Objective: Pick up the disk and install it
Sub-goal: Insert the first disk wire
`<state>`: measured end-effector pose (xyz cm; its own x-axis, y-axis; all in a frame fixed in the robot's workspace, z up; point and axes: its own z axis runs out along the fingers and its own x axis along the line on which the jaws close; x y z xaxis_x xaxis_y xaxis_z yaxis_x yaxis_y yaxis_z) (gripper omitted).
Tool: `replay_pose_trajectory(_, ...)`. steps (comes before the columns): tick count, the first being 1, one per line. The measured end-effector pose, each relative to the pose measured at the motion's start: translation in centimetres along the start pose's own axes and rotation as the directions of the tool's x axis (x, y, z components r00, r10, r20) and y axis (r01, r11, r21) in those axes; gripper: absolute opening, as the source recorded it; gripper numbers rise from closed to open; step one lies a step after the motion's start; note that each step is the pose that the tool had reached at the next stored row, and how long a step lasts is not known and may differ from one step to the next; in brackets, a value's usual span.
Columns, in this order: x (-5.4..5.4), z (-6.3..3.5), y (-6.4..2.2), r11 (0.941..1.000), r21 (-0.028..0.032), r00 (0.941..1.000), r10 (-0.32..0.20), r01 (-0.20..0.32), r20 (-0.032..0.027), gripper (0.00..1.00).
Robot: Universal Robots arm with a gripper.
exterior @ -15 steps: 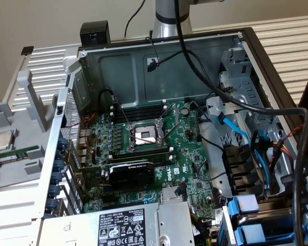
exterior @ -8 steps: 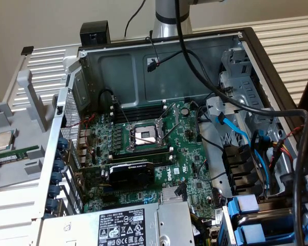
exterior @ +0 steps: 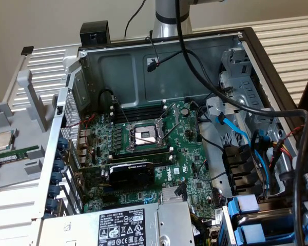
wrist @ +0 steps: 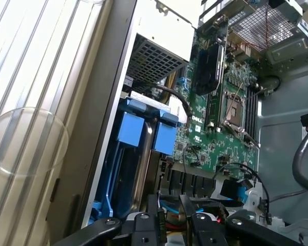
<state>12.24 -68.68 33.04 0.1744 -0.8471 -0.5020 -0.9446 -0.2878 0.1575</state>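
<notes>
Two blue-framed drives stand side by side in the drive bay at the case's corner, and their blue tabs (wrist: 131, 128) (wrist: 165, 138) face me. In the exterior view the same blue tabs (exterior: 246, 204) sit at the lower right. I cannot tell which of the two is the disk. My gripper (wrist: 170, 204) hovers just off the bay, over a bundle of coloured cables. Its two black fingers (wrist: 155, 210) stand a narrow gap apart with nothing between them.
The open case holds a green motherboard (exterior: 143, 169) with an open processor socket (exterior: 145, 136), a black graphics card (exterior: 131, 174) and a power supply (exterior: 118, 228). Blue and black cables (exterior: 241, 133) cross near the bay. A processor chip (exterior: 2, 141) lies on the grey stand outside the case.
</notes>
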Motion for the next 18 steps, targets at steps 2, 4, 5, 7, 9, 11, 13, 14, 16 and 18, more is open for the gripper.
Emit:
replay_pose_trajectory(2,0.01,0.0,-0.03,1.0,-0.0009,1.0,0.0,0.0,0.0015,0.3)
replay_pose_trajectory(4,0.04,-0.01,-0.12,1.0,-0.0024,1.0,0.001,-0.001,0.0027,0.3)
replay_pose_trajectory(5,0.06,-0.04,-0.24,1.0,-0.004,1.0,0.002,-0.002,0.0032,0.3)
replay_pose_trajectory(7,0.12,-0.06,-0.43,1.0,-0.0073,1.0,0.003,-0.003,0.0045,0.3)
replay_pose_trajectory(9,0.14,-0.02,-0.44,0.9999,-0.011,1.0,0.006,-0.006,0.0062,0.3)
replay_pose_trajectory(11,0.16,0.0,-0.46,0.9999,-0.0148,0.9999,0.008,-0.007,0.0074,0.3)
replay_pose_trajectory(13,0.17,0.01,-0.46,0.9999,-0.0155,0.9999,0.008,-0.008,0.0077,0.3)
replay_pose_trajectory(14,0.18,0.02,-0.45,0.9998,-0.0159,0.9999,0.008,-0.008,0.0081,0.3)
replay_pose_trajectory(16,0.21,0.01,-0.45,0.9998,-0.0186,0.9999,0.009,-0.009,0.0089,0.3)
replay_pose_trajectory(18,0.21,0.01,-0.45,0.9998,-0.0198,0.9999,0.01,-0.01,0.0093,0.3)
